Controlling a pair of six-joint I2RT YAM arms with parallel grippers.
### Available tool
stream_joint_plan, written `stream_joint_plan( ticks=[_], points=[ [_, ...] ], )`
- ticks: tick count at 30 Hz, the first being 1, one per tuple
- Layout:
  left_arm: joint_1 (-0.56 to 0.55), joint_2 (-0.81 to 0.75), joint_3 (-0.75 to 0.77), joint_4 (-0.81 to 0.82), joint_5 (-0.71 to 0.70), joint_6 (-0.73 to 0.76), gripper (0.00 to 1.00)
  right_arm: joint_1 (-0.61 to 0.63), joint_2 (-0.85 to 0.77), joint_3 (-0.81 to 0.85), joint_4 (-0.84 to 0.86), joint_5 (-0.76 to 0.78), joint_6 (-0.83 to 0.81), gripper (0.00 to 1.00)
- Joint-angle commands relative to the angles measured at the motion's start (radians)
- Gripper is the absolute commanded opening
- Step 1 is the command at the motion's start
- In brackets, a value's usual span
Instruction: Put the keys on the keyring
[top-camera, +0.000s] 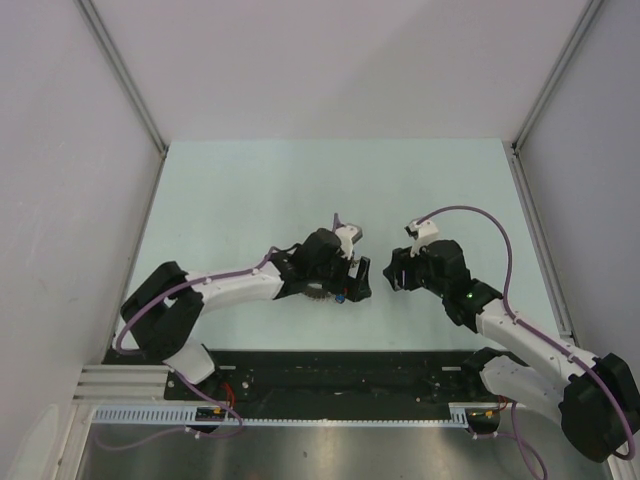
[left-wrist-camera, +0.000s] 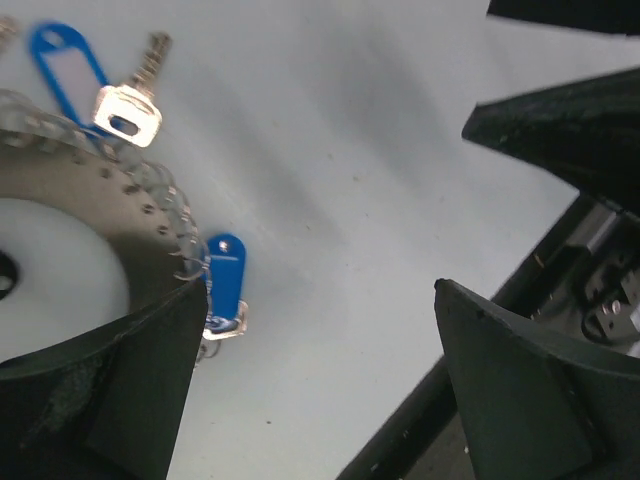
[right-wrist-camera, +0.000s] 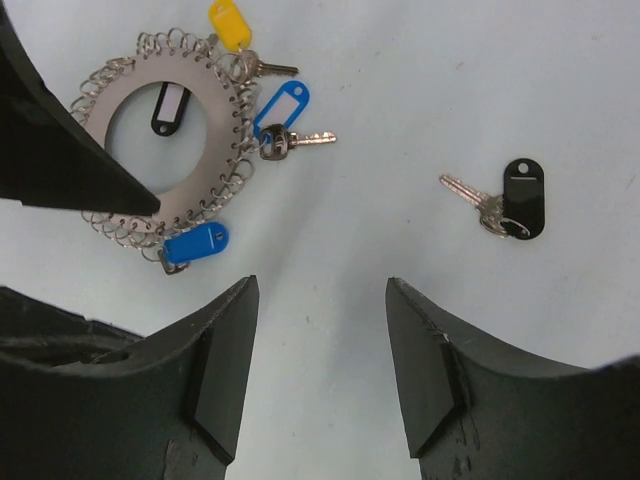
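The keyring (right-wrist-camera: 215, 165) is a flat grey ring edged with wire loops, lying on the pale table. Hooked round its edge are a yellow-tagged key (right-wrist-camera: 229, 24), a blue loop-tagged key (right-wrist-camera: 283, 108) and a solid blue tag (right-wrist-camera: 195, 244). A black tag (right-wrist-camera: 170, 108) shows in its hole. A loose black-tagged key (right-wrist-camera: 523, 197) lies apart, to the right. My left gripper (left-wrist-camera: 320, 290) is open, one finger (left-wrist-camera: 100, 400) over the keyring's (left-wrist-camera: 100, 220) edge. My right gripper (right-wrist-camera: 321, 282) is open over bare table, short of the ring. From above, both grippers (top-camera: 352, 282) (top-camera: 392, 270) face each other.
In the left wrist view the dark fingers of the right gripper (left-wrist-camera: 560, 130) loom at the upper right. A black rail (top-camera: 330, 365) runs along the table's near edge by the arm bases. White walls (top-camera: 60, 150) close in the table on three sides.
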Motion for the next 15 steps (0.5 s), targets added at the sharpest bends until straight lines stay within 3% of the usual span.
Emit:
stream_joint_plan(
  ticks=[1,6,11,15],
  points=[
    [-0.003,-0.156,-0.02,0.011,-0.234,0.059,1.0,-0.003,-0.012,-0.003,0.075,-0.051,-0.004,0.58],
    [0.016,-0.303,-0.104,-0.157,-0.483,0.138,0.9,-0.005,0.01,-0.003,0.1,-0.089,-0.019,0.58],
    [0.095,-0.345,-0.163,-0.246,-0.505,0.159,0.76,-0.005,0.024,-0.008,0.129,-0.108,-0.02,0.57],
    [0.101,-0.299,-0.131,-0.308,-0.522,0.19,0.57,-0.005,0.019,-0.008,0.129,-0.108,-0.026,0.57]
  ],
)
